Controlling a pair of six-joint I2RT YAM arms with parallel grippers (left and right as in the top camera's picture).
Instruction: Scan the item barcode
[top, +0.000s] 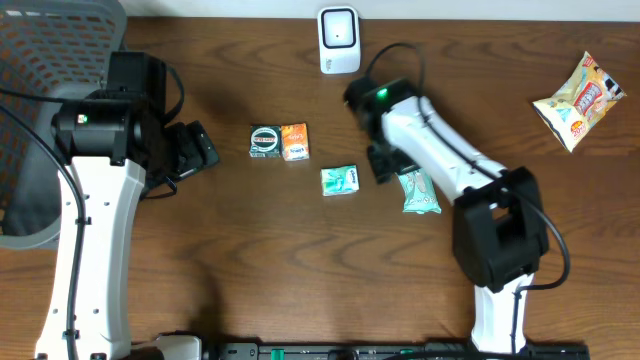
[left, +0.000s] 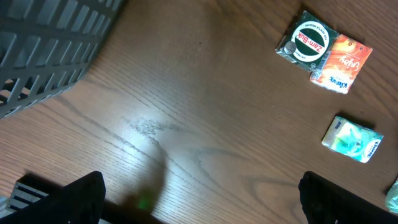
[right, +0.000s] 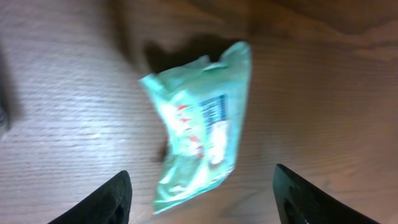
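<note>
My right pincer (right: 202, 186) stands wide, its two dark fingers well apart and holding nothing. The mint-green crinkly plastic packet (right: 199, 124) lies flat on the brown wooden table (right: 348, 93) just ahead of the fingertips. Its lower end reaches into the gap between them, and neither finger touches it. A dark printed patch faces up on it, too blurred for me to say whether it is the barcode.

I take the step in hand to be the grasp. To do it well I should come straight down and centre the packet's narrow width between my fingers. I should close on the body of the wrapper, not on a loose sealed edge, which I expect would slip and crumple. I should also keep my fingers off that printed patch so it can be shown.

Just to the side lies a small pale-green tissue pack (top: 340, 180), close enough to nudge if I swing wide. Farther off is the white upright scanner (top: 338, 40) at the table's back edge, where I judge the packet must go, print towards its window. My left pincer (left: 202, 199) hangs wide and empty, well apart, across the table.
</note>
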